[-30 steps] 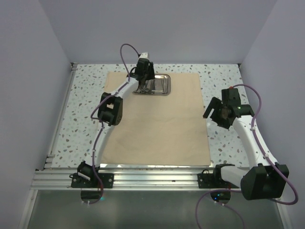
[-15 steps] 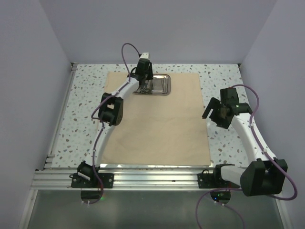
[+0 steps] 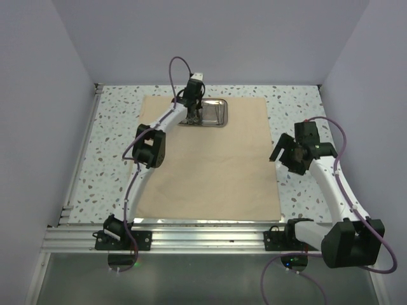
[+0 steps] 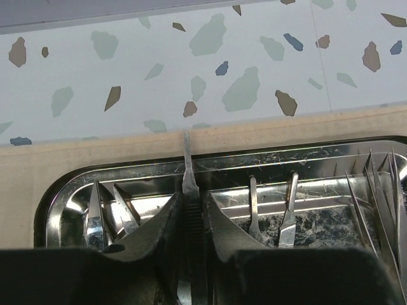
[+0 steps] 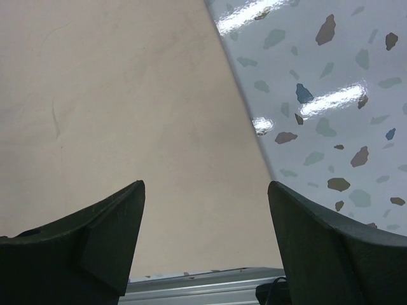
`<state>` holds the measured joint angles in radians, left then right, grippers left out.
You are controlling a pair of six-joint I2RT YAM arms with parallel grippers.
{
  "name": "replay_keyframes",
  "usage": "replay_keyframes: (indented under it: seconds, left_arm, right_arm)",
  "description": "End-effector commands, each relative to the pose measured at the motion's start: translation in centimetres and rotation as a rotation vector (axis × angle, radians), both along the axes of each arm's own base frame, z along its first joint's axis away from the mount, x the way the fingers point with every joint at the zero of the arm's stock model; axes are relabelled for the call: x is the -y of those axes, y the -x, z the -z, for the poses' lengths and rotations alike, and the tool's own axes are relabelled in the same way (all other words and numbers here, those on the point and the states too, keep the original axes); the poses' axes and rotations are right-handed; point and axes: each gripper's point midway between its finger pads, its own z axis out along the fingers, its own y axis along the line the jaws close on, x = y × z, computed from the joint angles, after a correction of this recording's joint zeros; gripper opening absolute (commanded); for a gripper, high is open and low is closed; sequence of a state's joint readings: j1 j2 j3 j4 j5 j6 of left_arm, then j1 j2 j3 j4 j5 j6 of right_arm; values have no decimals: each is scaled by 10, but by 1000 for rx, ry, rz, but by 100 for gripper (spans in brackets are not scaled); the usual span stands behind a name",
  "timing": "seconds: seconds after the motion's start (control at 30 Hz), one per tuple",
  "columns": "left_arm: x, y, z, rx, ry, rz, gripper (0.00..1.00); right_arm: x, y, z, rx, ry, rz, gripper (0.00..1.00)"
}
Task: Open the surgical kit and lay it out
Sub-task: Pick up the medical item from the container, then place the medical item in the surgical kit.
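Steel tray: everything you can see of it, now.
The steel tray is small, rectangular, round-cornered, with a raised rim and a shiny, scratched floor. It sits flat on the tan cloth at the cloth's far edge. Inside lie slim silver instruments; one flat handle pokes over the far rim. The left gripper reaches in, fingers flanking that handle; contact unclear.

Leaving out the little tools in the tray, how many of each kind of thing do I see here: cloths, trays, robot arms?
Flat tan cloth sheet: 1
Small shiny rectangular steel tray: 1
White-and-black robot arms: 2 (left arm, right arm)
Total: 4
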<state>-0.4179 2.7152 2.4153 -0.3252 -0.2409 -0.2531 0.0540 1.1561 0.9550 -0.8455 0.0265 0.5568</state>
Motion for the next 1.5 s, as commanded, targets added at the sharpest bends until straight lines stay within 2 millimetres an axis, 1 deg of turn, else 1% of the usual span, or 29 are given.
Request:
replay_keyframes:
  seconds: [0.0, 0.07, 0.13, 0.23, 0.33, 0.37, 0.43, 0.47, 0.5, 0.63, 0.73, 0.8, 0.83, 0.87, 0.9, 0.93, 0.97, 1.0, 1.03, 1.07, 1.2, 1.23, 1.27, 1.3, 1.33, 1.37, 1.4, 1.43, 1.47]
  left_arm:
    - [-10, 25, 21, -112, -116, 25, 20]
    - [-8, 32, 26, -137, -120, 41, 7]
    - [-6, 37, 30, -158, -118, 48, 0]
    - [-1, 41, 28, -171, -94, 51, 0]
    - [5, 41, 16, -155, -37, 40, 0]
    - [9, 39, -4, -122, -3, 34, 0]
    - [13, 34, -22, -78, 48, 36, 0]
    - [17, 30, -44, -41, 83, 33, 0]
    - [19, 28, -55, -17, 101, 33, 0]
    - [26, 13, -126, 135, 204, 29, 0]
    - [23, 10, -184, 246, 263, 24, 0]
    - [17, 9, -202, 277, 280, 17, 0]
    - [14, 11, -218, 299, 288, 14, 0]
    - [12, 13, -224, 304, 291, 11, 0]
    - [9, 18, -221, 282, 281, 8, 0]
    - [5, 25, -234, 290, 276, 10, 0]
    - [1, 32, -235, 279, 263, 8, 0]
    - [-4, 43, -209, 212, 230, -2, 0]
    - [-10, 52, -204, 190, 210, -19, 0]
    - [-18, 67, -220, 190, 221, -33, 0]
    - [-50, 132, -170, -12, 132, -82, 0]
    - [-62, 159, -153, -67, 121, -98, 0]
    - [-66, 176, -143, -97, 117, -100, 0]
    - [-75, 204, -106, -168, 86, -105, 0]
    - [-77, 220, -120, -137, 113, -96, 0]
    - [-80, 233, -111, -154, 129, -114, 0]
    - [-88, 256, -83, -207, 116, -126, 0]
    - [-88, 267, -86, -206, 140, -120, 0]
    - [-89, 276, -79, -226, 157, -140, 0]
  right_arm:
    - [-4, 0, -10, 53, -18, -24, 82]
    - [-5, 1, -11, 58, -18, -27, 82]
    - [-6, 1, -13, 64, -18, -30, 82]
    - [-8, 1, -17, 74, -18, -42, 82]
    - [-10, 0, -19, 84, -18, -48, 82]
    - [-10, 0, -20, 87, -19, -48, 82]
    - [-11, -1, -22, 99, -21, -50, 81]
    - [-11, -1, -23, 102, -21, -50, 81]
    - [-11, -1, -25, 108, -22, -49, 81]
    - [-18, -1, -30, 125, -45, -68, 81]
    - [-20, -2, -31, 132, -53, -71, 81]
    - [-21, -3, -33, 138, -56, -74, 81]
    - [-22, -4, -34, 142, -56, -79, 80]
    - [-23, -5, -35, 147, -57, -81, 80]
    - [-24, -6, -37, 150, -58, -82, 80]
    - [-24, -6, -38, 154, -58, -80, 80]
    - [-24, -7, -41, 162, -57, -81, 80]
    - [-25, -8, -42, 164, -56, -80, 80]
    - [-24, -8, -43, 164, -54, -78, 80]
    - [-24, -9, -47, 173, -53, -78, 80]
    - [-26, -10, -54, 183, -40, -92, 80]
    - [-25, -10, -55, 185, -32, -90, 80]
    - [-26, -11, -56, 190, -27, -93, 80]
    - [-28, -11, -56, 187, -26, -101, 80]
    - [-28, -10, -55, 185, -24, -103, 80]
    - [-30, -10, -53, 181, -25, -109, 80]
    - [-32, -9, -51, 175, -25, -119, 80]
    - [-34, -10, -51, 178, -27, -123, 80]
    - [-35, -8, -48, 169, -26, -128, 80]
